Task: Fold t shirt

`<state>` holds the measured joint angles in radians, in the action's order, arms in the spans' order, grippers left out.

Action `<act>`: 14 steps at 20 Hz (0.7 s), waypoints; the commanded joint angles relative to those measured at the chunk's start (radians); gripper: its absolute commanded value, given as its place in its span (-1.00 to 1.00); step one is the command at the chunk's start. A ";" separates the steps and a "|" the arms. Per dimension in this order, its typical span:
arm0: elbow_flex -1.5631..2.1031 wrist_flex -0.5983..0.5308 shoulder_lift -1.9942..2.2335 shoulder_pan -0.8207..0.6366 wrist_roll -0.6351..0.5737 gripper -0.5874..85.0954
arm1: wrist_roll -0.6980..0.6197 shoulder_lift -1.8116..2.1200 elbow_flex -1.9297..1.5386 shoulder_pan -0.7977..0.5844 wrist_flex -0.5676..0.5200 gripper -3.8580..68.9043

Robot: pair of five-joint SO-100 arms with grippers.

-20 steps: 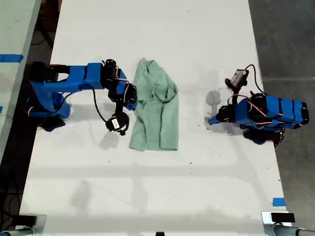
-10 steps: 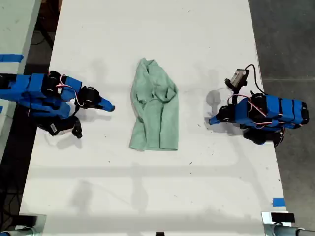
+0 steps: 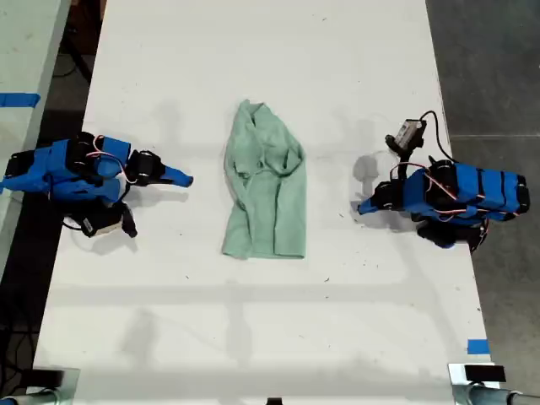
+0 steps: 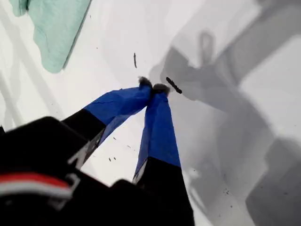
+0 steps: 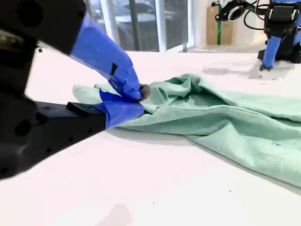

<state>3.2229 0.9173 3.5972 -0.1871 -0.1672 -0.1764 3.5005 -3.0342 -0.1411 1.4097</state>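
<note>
1. The t shirt [image 3: 268,190] lies in the middle of the white table [image 3: 253,67]. In the exterior view it is a long green strip that runs from top to bottom. It is already folded in from the sides, I think.
2. The top part of the shirt is bunched and wrinkly. The bottom part lies flat, with a straight edge and two corners.
3. My second gripper [image 3: 187,180] is at the exterior view's left. Its two blue fingers are pressed together and hold nothing. It points at the shirt's side and is near it, but does not touch it.
4. My first gripper [image 3: 361,207] is at the exterior view's right. Its fingers are pressed together too, with nothing in them. It sits near the table top, apart from the shirt.
5. The shirt looks soft, thin and light. It will bend and flop as soon as it is picked up. It will not break.
6. It can slide on the smooth table, so a push from the side may drag the whole shirt along. Lifting is safer than pushing.
7. A good place to take hold is the flat bottom edge, one corner for each gripper. The cloth there is thin and easy to pinch.
8. I would first open both grippers, then pinch all the layers at once, so that none slips out.
9. The bunched top is a bad place to grab, since only one fold may come up.
</note>
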 commanded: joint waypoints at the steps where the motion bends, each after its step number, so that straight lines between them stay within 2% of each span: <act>1: 0.009 0.005 0.009 -0.002 0.021 -0.99 | 0.009 0.009 -0.040 0.009 -0.005 -0.86; 14: 0.011 0.011 0.009 -0.002 0.034 -0.99 | 0.011 0.009 -0.040 0.009 -0.005 -0.87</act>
<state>3.2229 0.9219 3.5972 -0.1871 -0.1595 -0.1764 3.5005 -3.0342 -0.1411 1.4097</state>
